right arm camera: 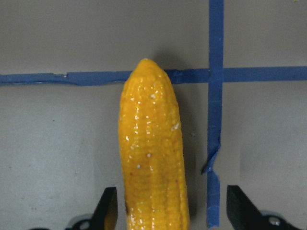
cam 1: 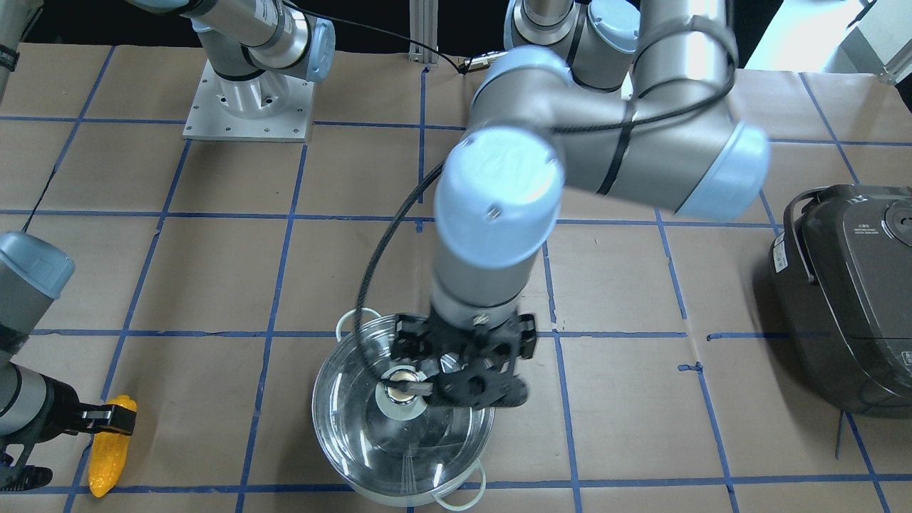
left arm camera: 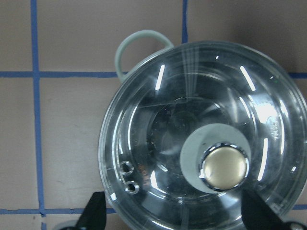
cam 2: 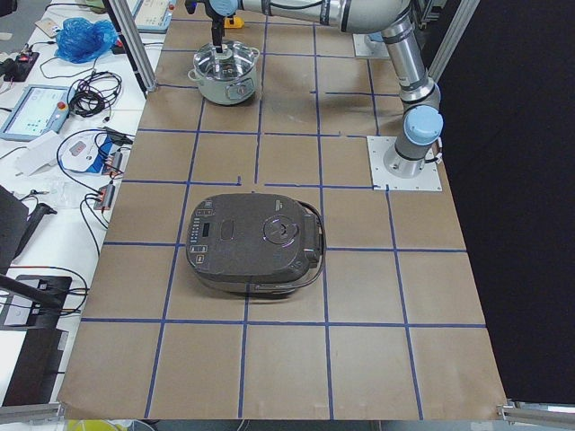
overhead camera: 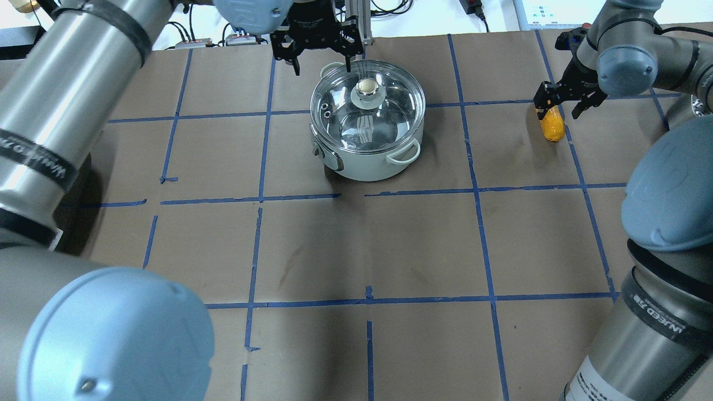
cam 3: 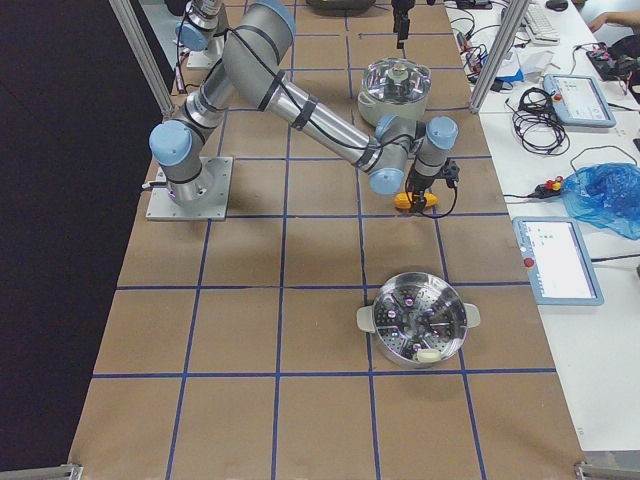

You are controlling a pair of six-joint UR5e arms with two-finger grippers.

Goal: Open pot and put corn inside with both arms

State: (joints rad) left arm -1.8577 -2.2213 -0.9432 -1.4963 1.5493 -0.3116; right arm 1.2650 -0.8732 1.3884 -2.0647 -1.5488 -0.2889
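Observation:
The steel pot [overhead camera: 367,131] stands at the far middle of the table with its glass lid [left arm camera: 192,139] on. My left gripper [overhead camera: 321,68] hangs open just above the lid. In the left wrist view its fingers straddle the lid, with the metal knob [left arm camera: 224,166] nearer the right finger and untouched. It also shows in the front view [cam 1: 459,381]. The yellow corn [overhead camera: 552,125] lies flat on the table at the far right. My right gripper [overhead camera: 557,106] is open and low over its end. In the right wrist view both fingers [right arm camera: 108,208] flank the corn [right arm camera: 153,158] without touching it.
A dark grey rice cooker [cam 1: 848,292] sits shut on my left side of the table. A steel steamer pot [cam 3: 420,320] with a perforated insert stands further along on my right. Operator gear and cables lie past the far table edge [cam 3: 480,110].

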